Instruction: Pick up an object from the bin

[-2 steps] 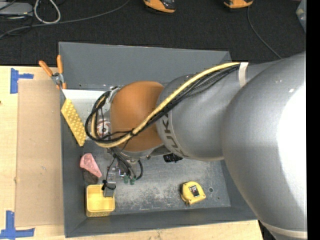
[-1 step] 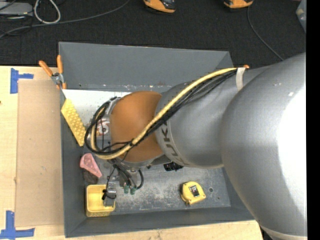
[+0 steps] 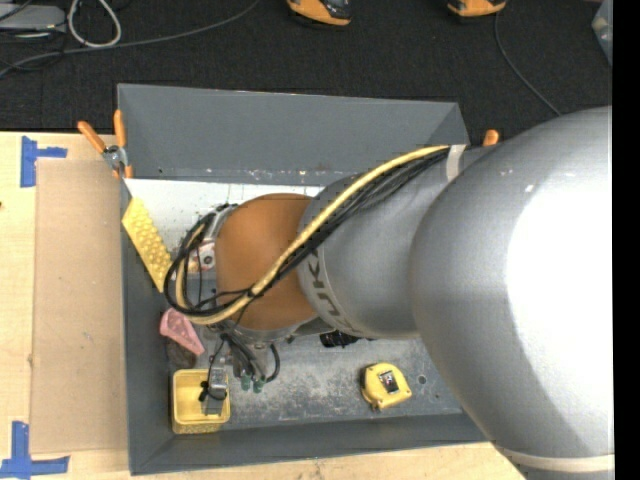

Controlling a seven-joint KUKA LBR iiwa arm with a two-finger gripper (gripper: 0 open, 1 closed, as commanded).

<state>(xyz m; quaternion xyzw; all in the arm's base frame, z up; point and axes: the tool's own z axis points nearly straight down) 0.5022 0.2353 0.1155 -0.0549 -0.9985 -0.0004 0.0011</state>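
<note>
Found gripper [image 3: 213, 396] low in the near-left corner of the grey bin [image 3: 290, 133], directly over a yellow squarish block [image 3: 186, 396] and seemingly touching its top face. Cannot tell whether gripper is apart or together: too dark and too small against the block, with loose wires [image 3: 262, 366] hanging just beside it.

Noted block lying flat on the bin floor, close to the left and near walls. Near square in outline, so no long axis to report; sides roughly in line with the bin walls. Middle-right part covered by gripper.

Above gripper, recorded orange wrist cover [image 3: 255, 258] and a yellow-and-black cable [image 3: 330, 208] along the silver arm [image 3: 500, 268], hiding most of the bin's centre and right.

Logged elsewhere:
- pink piece [image 3: 180, 330] just above the block, partly under the cover;
- yellow studded strip [image 3: 147, 240] by the left wall, long axis slanting from far-left to near-right;
- yellow tape measure [image 3: 385, 384] well apart on the near floor;
- small dark item [image 3: 338, 340] at the arm's edge, unidentifiable.
</note>
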